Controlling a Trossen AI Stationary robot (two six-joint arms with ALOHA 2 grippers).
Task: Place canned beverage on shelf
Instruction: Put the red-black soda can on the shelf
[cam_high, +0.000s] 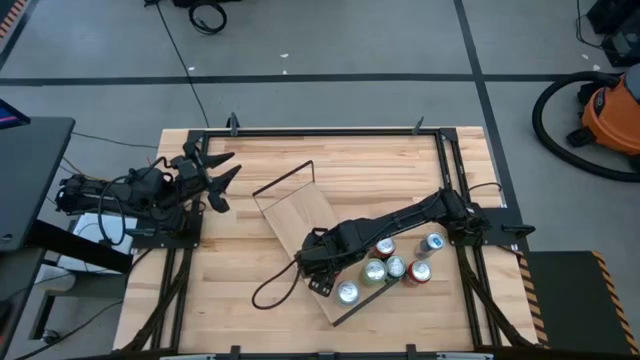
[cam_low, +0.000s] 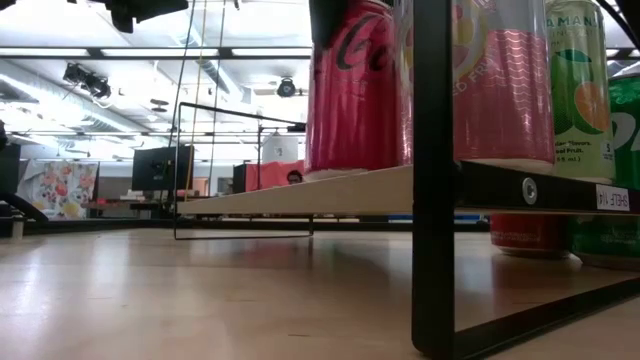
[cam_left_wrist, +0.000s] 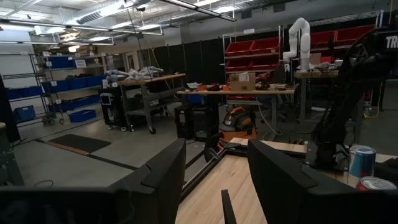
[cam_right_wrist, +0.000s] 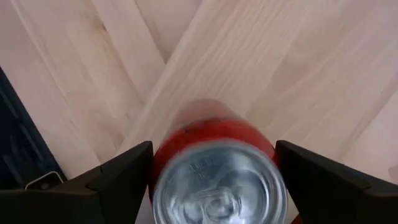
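Note:
A red canned beverage (cam_right_wrist: 217, 180) stands upright on the shelf (cam_right_wrist: 267, 56), a light-wood board with a thin dark wire frame that lies slantwise on the table (cam_high: 295, 215). In the low view the red can (cam_low: 355, 90) rests by its base on the shelf board (cam_low: 300, 200). My right gripper (cam_right_wrist: 214, 144) points down over it, open, one finger close on each side of the can. From above, the right gripper (cam_high: 320, 268) hides the can. My left gripper (cam_high: 225, 175) waits open at the table's left edge. My right gripper comes at the red can from above, its fingers (cam_right_wrist: 124, 177) close against the can's two opposite sides near the top. I cannot tell whether they touch it. The can stands upright on the shelf board.
A pink can (cam_low: 500, 80) and a green can (cam_low: 580, 80) stand on the shelf next to the red one. More cans (cam_high: 432, 243) cluster by the right arm. A black cable loop (cam_high: 270, 290) lies left of the shelf. Dark rails (cam_high: 330, 131) edge the table.

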